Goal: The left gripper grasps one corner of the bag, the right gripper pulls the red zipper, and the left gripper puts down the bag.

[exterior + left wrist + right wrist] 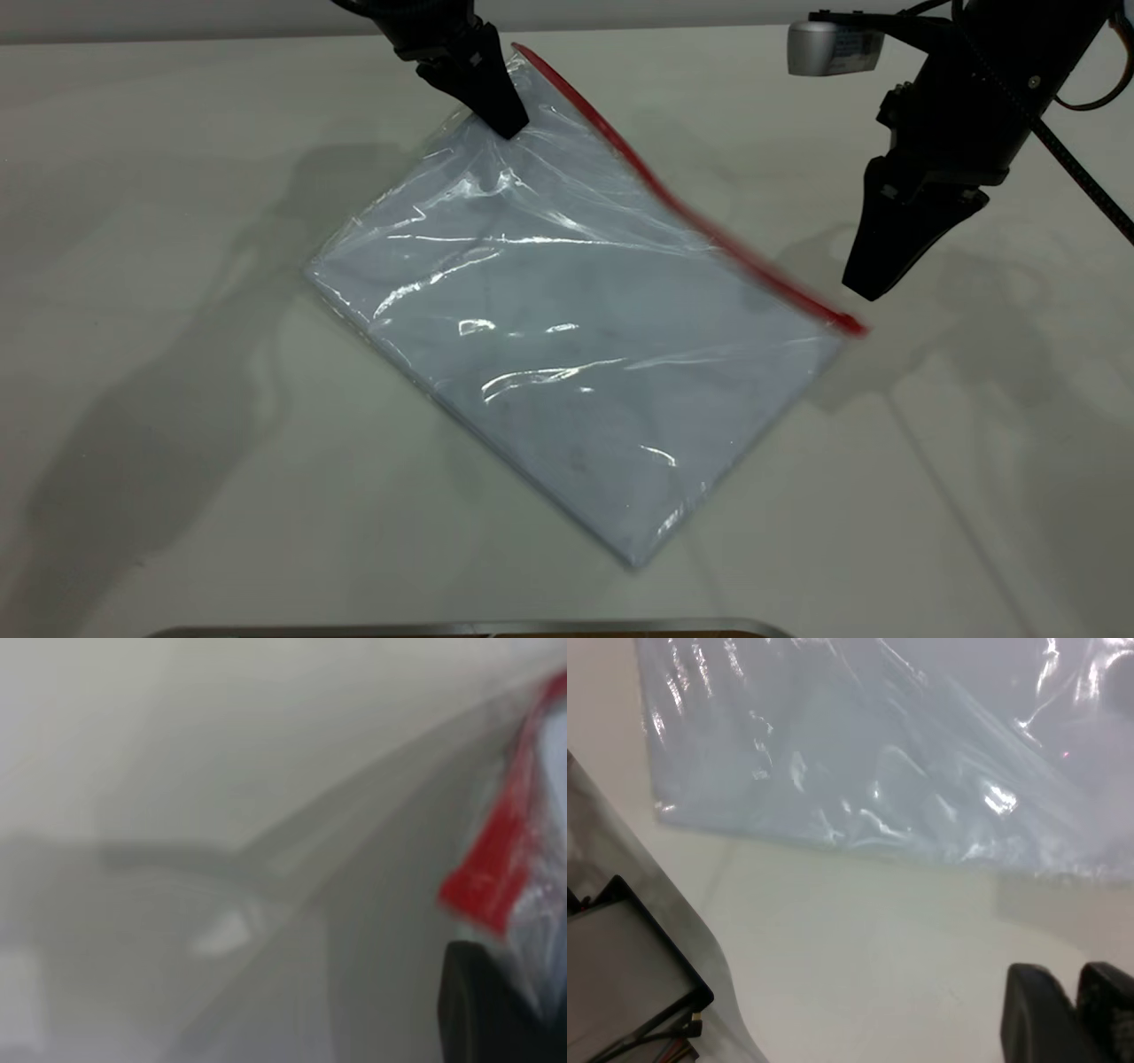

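The bag, a clear pouch with white sheets inside, lies slanted on the table. The red zipper runs along its far right edge. My left gripper is shut on the plastic at the corner of the bag by the zipper's far end, and the film wrinkles up toward it. In the left wrist view the red strip end shows just past a black finger. My right gripper hangs shut and empty, just beside the zipper's near end. In the right wrist view its fingertips hover over bare table near the bag.
A grey metal edge runs along the table's front. In the right wrist view it shows as a metal plate with a black-framed box. White table surface surrounds the bag.
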{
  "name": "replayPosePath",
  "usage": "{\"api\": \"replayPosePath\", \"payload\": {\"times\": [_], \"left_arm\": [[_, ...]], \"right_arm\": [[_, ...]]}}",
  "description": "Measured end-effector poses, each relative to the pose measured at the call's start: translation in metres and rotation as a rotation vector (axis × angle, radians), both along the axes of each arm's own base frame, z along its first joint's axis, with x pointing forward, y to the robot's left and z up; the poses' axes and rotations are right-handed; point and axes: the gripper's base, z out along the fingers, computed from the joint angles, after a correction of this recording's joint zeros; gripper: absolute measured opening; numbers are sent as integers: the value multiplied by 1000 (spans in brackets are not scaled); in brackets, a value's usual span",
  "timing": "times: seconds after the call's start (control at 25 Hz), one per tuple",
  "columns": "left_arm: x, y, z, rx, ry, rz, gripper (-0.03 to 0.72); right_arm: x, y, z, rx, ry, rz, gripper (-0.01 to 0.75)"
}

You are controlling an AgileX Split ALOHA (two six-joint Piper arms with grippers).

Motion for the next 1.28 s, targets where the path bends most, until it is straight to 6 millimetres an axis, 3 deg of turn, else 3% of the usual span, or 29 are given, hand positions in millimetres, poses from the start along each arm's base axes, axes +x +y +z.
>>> {"api": "replayPosePath", "payload": {"times": [0.32,0.44,0.52,0.64,0.84,1.04,1.28], "left_arm": [[3,4,4,28,-23,16,424],[9,10,23,105,-48,96,525],[15,15,43,162,-65,198,561],[19,26,80,254,-83,371,580],[23,38,162,264,-239,598,587],[7,45,239,166,-338,728,587],[-25,54,315,76,-448,771,587]], "right_arm": [[13,-1,-1,-23,-106,-111,464],[26,-1,7,-25,-183,-156,542],[37,1,23,-11,-243,-168,568],[55,3,65,22,-365,-185,579],[64,3,172,62,-566,-201,580],[30,-8,273,36,-679,-234,580],[-40,-28,362,19,-818,-334,580]]}}
